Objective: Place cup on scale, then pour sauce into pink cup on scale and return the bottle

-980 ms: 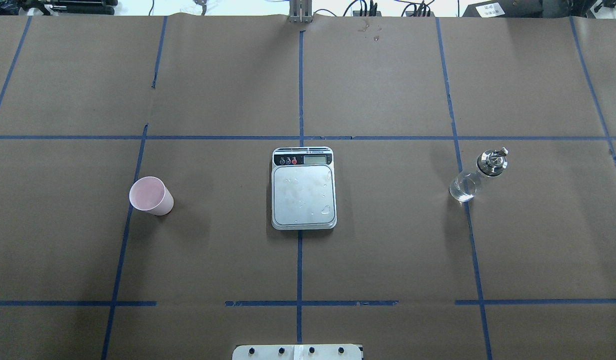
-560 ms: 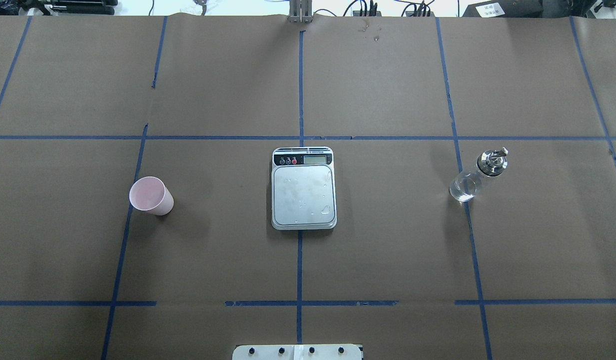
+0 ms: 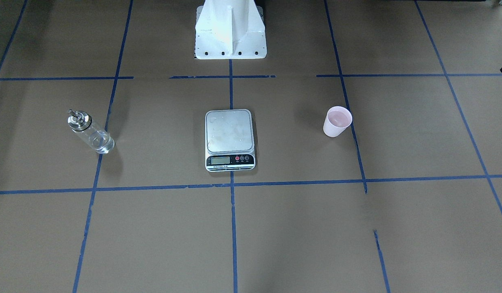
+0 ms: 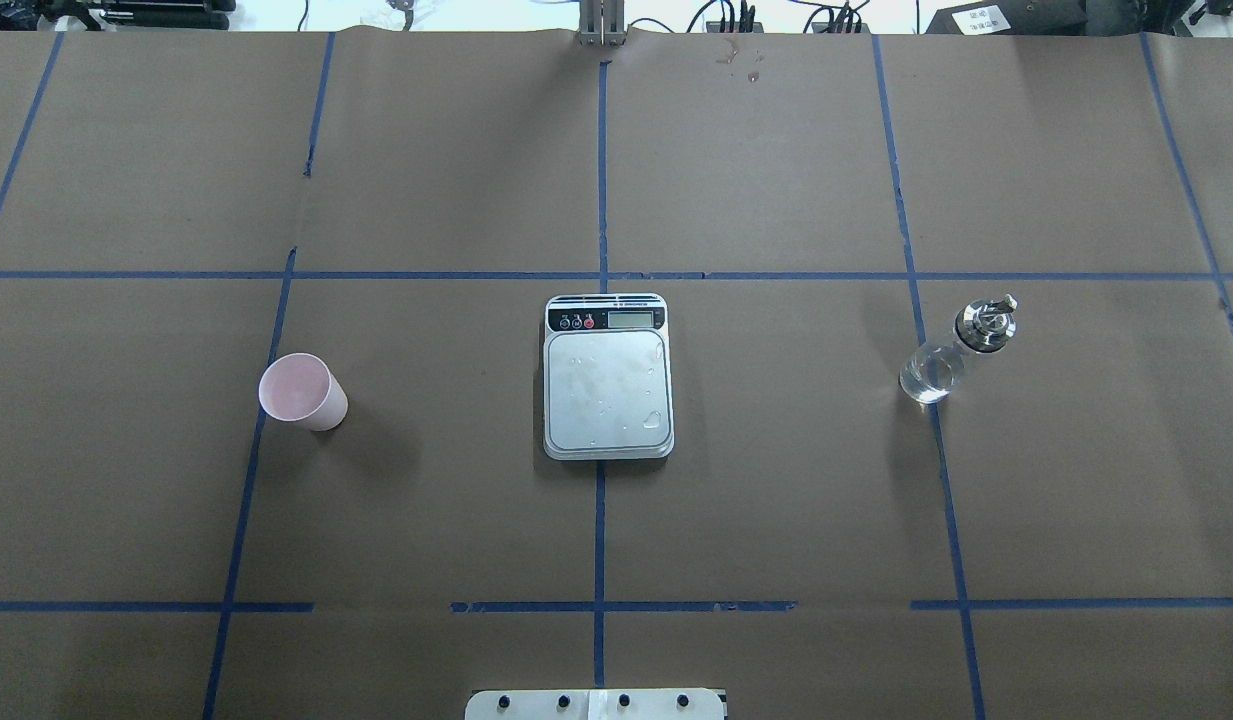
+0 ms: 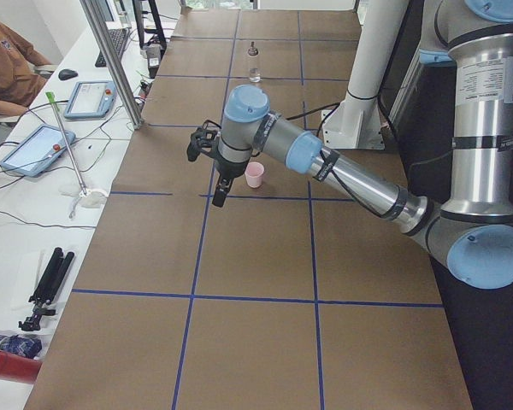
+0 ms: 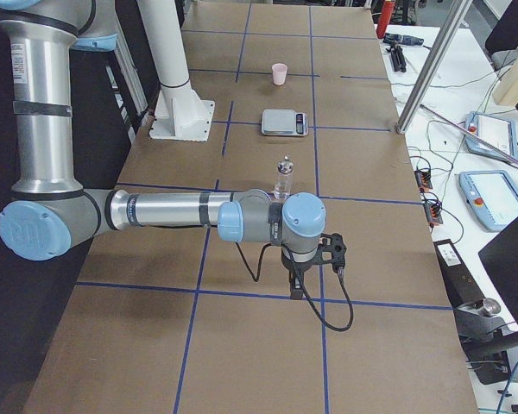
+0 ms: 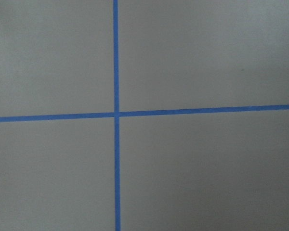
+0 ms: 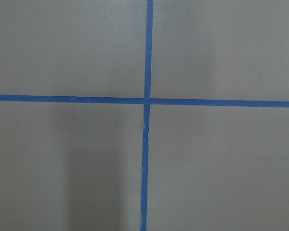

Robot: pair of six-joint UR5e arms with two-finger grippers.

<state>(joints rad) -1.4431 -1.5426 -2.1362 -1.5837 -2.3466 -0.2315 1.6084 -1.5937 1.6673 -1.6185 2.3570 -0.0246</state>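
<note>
One cup (image 4: 298, 390), one scale (image 4: 607, 380), one bottle (image 4: 951, 355); left gripper (image 5: 216, 198) and right gripper (image 6: 295, 291), openness untellable.

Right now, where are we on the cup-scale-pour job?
Nothing looks done. The cup stands on the table on the robot's left, apart from the scale, whose platform carries only a few droplets. The bottle stands upright on the right. In hand: nothing; the left hand and right hand hang over bare tape crossings. Left: cup onto scale, pour, bottle back.
</note>
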